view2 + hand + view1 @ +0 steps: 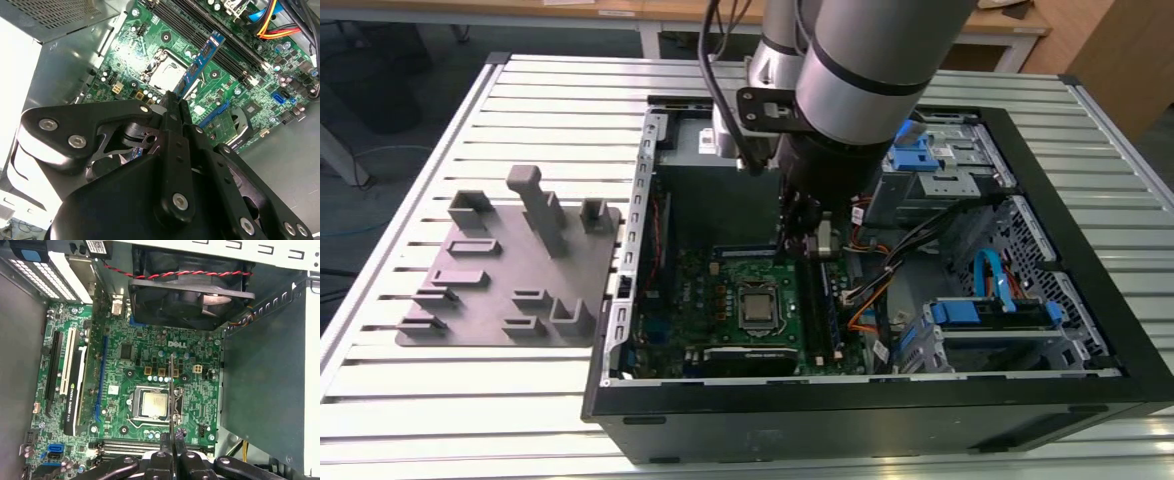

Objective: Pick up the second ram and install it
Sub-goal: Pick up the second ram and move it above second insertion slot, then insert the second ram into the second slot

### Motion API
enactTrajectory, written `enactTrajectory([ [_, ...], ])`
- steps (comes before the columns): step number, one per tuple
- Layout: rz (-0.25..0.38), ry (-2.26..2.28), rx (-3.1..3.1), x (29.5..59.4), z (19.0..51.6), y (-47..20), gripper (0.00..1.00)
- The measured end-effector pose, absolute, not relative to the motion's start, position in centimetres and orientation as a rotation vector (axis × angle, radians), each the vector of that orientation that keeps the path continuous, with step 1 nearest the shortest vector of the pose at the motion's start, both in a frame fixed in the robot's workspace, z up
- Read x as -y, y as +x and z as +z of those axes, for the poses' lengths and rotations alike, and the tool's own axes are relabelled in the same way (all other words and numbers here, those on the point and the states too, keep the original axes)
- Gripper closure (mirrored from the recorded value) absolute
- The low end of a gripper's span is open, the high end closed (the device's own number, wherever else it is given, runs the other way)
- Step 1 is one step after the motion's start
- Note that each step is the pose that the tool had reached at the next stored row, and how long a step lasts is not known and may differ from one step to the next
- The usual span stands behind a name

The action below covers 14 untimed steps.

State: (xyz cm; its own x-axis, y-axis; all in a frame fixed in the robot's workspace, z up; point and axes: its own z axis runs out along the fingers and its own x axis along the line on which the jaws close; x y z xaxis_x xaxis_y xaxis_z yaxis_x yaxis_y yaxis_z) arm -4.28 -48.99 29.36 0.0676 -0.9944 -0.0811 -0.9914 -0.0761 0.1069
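Slatted metal bench (400,400) carried the open computer case (854,430) across its middle. Inside, the gripper (173,102) was clenched on the second ram (201,65), held apparently clear above the motherboard (165,37), probably to line it up with a slot. In the first wrist view it was a thin edge; the second wrist view showed its blue face.
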Motion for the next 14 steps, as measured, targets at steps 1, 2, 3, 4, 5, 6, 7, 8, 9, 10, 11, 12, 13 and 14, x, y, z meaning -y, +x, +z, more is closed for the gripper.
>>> enactTrajectory([
  [1,-0.206,2.278,2.119,48.99,29.36,-4.27,0.89],
  [2,-0.207,2.278,2.12,48.99,29.35,-4.26,0.89],
  [3,-0.207,2.278,2.119,48.99,29.36,-4.26,0.89],
  [4,-0.207,2.278,2.12,48.99,29.35,-4.26,0.89],
  [5,-0.207,2.278,2.119,48.99,29.35,-4.25,0.89],
  [6,-0.207,2.278,2.12,48.99,29.35,-4.25,0.89],
  [7,-0.207,2.278,2.119,48.99,29.35,-4.25,0.89],
  [8,-0.207,2.278,2.12,48.99,29.35,-4.25,0.89],
  [9,-0.207,2.278,2.12,48.99,29.35,-4.25,0.89],
  [10,-0.207,2.278,2.12,48.99,29.35,-4.25,0.89],
  [11,-0.207,2.278,2.12,48.99,29.35,-4.25,0.89],
  [12,-0.207,2.278,2.12,48.99,29.35,-4.25,0.89],
  [13,-0.207,2.278,2.12,48.99,29.35,-4.25,0.89],
  [14,-0.207,2.278,2.12,48.99,29.35,-4.25,0.89],
])
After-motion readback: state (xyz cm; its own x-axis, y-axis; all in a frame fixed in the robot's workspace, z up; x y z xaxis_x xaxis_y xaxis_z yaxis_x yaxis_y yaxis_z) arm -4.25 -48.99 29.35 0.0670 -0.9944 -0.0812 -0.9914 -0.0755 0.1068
